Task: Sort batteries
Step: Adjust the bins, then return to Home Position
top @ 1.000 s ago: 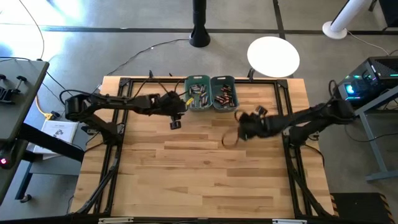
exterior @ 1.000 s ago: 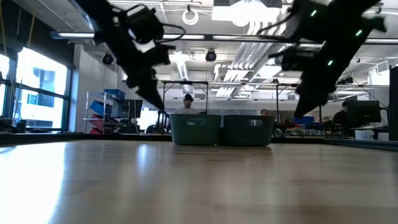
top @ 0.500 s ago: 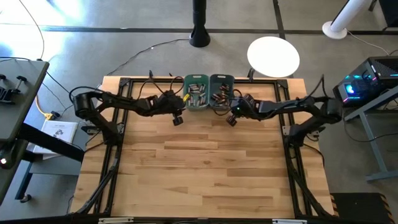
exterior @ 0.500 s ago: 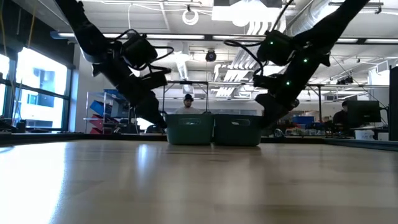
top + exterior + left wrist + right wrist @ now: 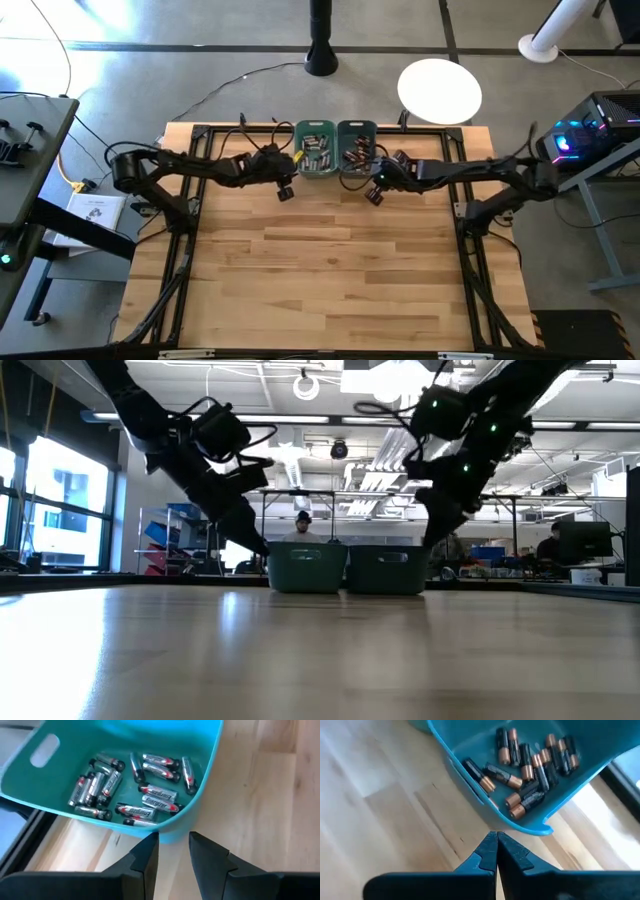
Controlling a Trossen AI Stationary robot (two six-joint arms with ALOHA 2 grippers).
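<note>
Two teal bins stand side by side at the table's far edge. The left bin (image 5: pixel 318 150) holds silvery batteries (image 5: pixel 145 795). The right bin (image 5: pixel 358 150) holds dark, coppery batteries (image 5: pixel 530 765). My left gripper (image 5: pixel 173 839) is open with nothing between its fingers, and it stands at the left bin's left wall, by the near corner. My right gripper (image 5: pixel 496 837) is shut, its tips at the right bin's near corner (image 5: pixel 495 822). In the high view both grippers sit at the bins' outer sides, the left gripper (image 5: pixel 284 190) and the right gripper (image 5: pixel 373 192). My left gripper's fingers (image 5: pixel 150 847) slant down toward the left bin's left wall, by the near corner; I cannot tell whether they touch it. My right gripper's shut fingertips (image 5: pixel 490 842) slant down at the outer near corner of the right bin; I cannot tell whether they touch its rim.
Black frame rails (image 5: pixel 190 200) run along the table's sides. A white round disc (image 5: pixel 440 90) and a black post base (image 5: pixel 320 60) stand beyond the far edge. Bare wood (image 5: pixel 330 270) stretches toward the near edge. People (image 5: pixel 303 525) show in the room behind.
My right gripper has swung toward the table's far edge and left, up to the right bin, and has shut. My left gripper has sunk lower beside the left bin. Both bins have shifted a little toward the table's left.
</note>
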